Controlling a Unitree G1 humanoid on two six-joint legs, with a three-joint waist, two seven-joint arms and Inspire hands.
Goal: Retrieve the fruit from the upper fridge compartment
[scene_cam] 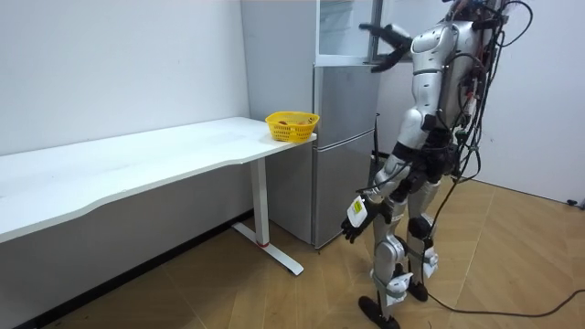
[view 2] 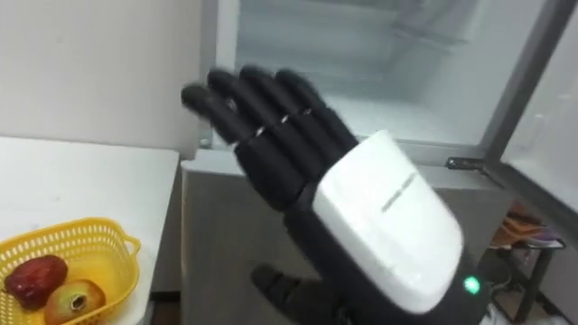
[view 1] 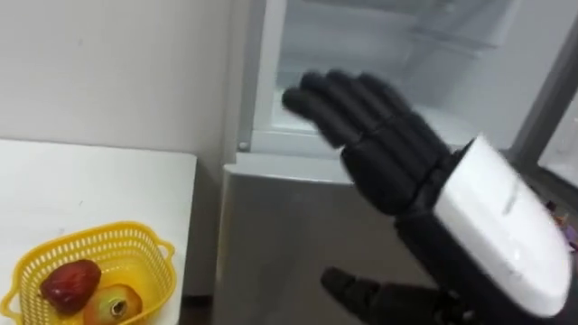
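Holding fingers (view 1: 334, 99) straight and wide, gripping nothing, poising right hand (view 1: 402, 158) before the open fridge (view 1: 260, 81), likely readying a reach inside.

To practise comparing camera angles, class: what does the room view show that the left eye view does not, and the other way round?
Room view: the robot standing before the fridge, its left hand hanging by its thigh, and the wooden floor. Left eye view: a red fruit and a yellowish fruit, seen close up. Both: the white table, the yellow basket, the fridge with its upper compartment open, and the right hand raised toward it, fingers straight.
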